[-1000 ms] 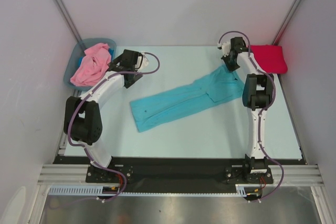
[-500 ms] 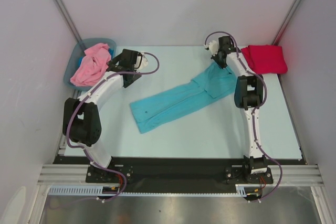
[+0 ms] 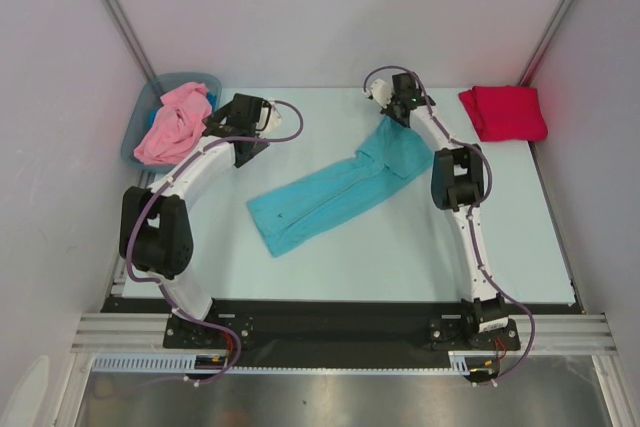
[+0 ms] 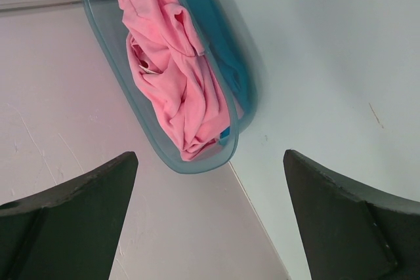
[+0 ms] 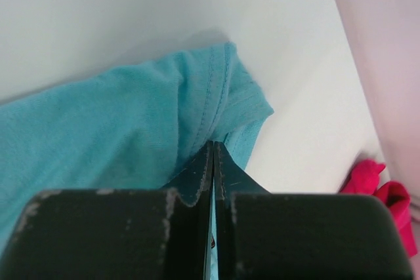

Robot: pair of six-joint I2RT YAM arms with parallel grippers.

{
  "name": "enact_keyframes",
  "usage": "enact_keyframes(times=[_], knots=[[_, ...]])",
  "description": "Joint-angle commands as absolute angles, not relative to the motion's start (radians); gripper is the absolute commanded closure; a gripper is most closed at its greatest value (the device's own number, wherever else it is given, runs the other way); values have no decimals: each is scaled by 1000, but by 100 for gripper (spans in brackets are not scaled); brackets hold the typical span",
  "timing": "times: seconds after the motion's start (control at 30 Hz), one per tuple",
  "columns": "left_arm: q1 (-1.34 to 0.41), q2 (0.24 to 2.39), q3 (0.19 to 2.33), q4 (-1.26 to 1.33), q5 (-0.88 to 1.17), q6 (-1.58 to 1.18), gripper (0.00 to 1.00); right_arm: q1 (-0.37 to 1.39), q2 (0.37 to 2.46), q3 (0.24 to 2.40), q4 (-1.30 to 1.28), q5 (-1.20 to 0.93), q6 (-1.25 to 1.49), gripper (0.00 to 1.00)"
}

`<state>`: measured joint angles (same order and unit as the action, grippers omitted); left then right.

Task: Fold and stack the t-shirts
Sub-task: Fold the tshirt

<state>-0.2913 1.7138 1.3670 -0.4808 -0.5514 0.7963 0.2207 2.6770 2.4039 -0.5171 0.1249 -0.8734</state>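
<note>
A teal t-shirt lies in a long diagonal strip across the table, folded lengthwise. My right gripper is shut on its far upper end, and the wrist view shows teal cloth pinched between the closed fingers. A crimson t-shirt lies folded at the far right; a bit of it shows in the right wrist view. A pink t-shirt is crumpled in the bin at the far left. My left gripper hangs open beside that bin, its fingers wide apart over the bare table.
The grey-blue plastic bin sits in the far left corner against the wall. White walls enclose the table on three sides. Metal frame posts run up at both back corners.
My right gripper has moved left along the far edge, dragging the teal shirt's upper end with it and away from the crimson shirt. The left arm has stayed still.
</note>
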Motion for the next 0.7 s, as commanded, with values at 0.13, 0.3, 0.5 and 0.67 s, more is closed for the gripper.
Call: enact_keyframes(times=[0.13, 0.3, 0.5, 0.67], knots=[[-284, 1669, 1362, -480, -555, 787, 0, 324, 2757, 2402, -445, 99, -948, 100], [-284, 1649, 1361, -486, -542, 759, 0, 312, 2754, 2392, -310, 290, -907, 100], [-285, 1612, 1328, -488, -506, 746, 0, 232, 2636, 2289, -197, 409, -835, 76], [-287, 1605, 1322, -488, -470, 735, 1, 212, 2540, 2272, -155, 501, -795, 50]])
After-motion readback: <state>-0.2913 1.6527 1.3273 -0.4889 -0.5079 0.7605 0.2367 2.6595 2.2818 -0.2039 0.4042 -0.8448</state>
